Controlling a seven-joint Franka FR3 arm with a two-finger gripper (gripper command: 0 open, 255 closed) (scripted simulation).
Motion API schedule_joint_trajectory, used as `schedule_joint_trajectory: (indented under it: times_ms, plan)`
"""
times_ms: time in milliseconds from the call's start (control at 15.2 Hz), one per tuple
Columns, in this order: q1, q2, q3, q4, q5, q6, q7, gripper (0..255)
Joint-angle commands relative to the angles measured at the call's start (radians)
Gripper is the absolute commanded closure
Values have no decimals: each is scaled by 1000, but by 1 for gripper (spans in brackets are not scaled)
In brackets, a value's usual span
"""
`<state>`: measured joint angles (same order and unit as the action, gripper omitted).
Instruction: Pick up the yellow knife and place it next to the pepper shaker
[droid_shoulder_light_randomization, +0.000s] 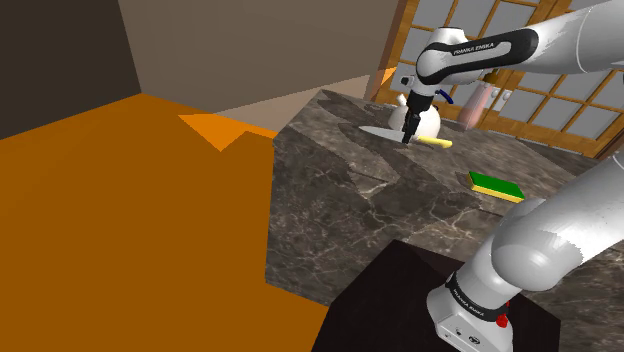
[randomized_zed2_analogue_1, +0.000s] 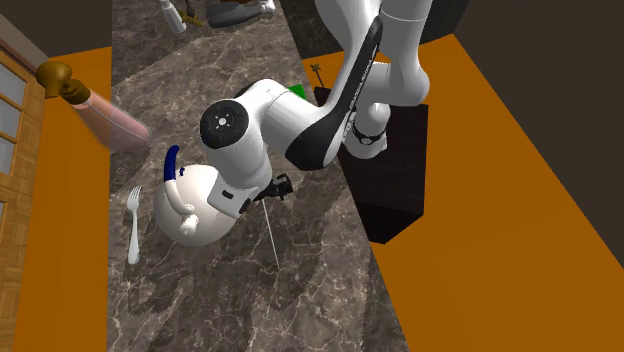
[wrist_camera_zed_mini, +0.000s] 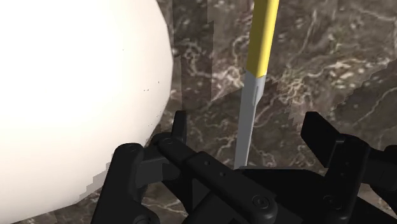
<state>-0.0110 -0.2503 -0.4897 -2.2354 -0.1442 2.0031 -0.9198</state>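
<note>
Here the spread end effector (wrist_camera_zed_mini: 248, 126) straddles the knife (wrist_camera_zed_mini: 254, 95), not touching it. The knife's long axis crosses the closing line squarely.

Veined dark marble counter (droid_shoulder_light_randomization: 400, 200), smooth grey metal knife blade (wrist_camera_zed_mini: 249, 121)

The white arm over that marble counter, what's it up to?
The arm hangs its gripper open over a yellow-handled knife lying on the dark stone counter, right beside a round white pot. Its fingers straddle the blade without clasping it, so the knife is not picked up yet.
</note>
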Motion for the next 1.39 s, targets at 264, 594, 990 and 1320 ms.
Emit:
schedule_joint_trajectory:
  times_ms: [264,594,990,1320]
  plan:
    - [-2,7,-4,-2,1,1,-4,255]
    - [-1,6,-1,-4,0,1,0,255]
    - [-1,-4,2,15,-2,-26,0,255]
    - [0,-20,10,69,-4,-95,3,255]
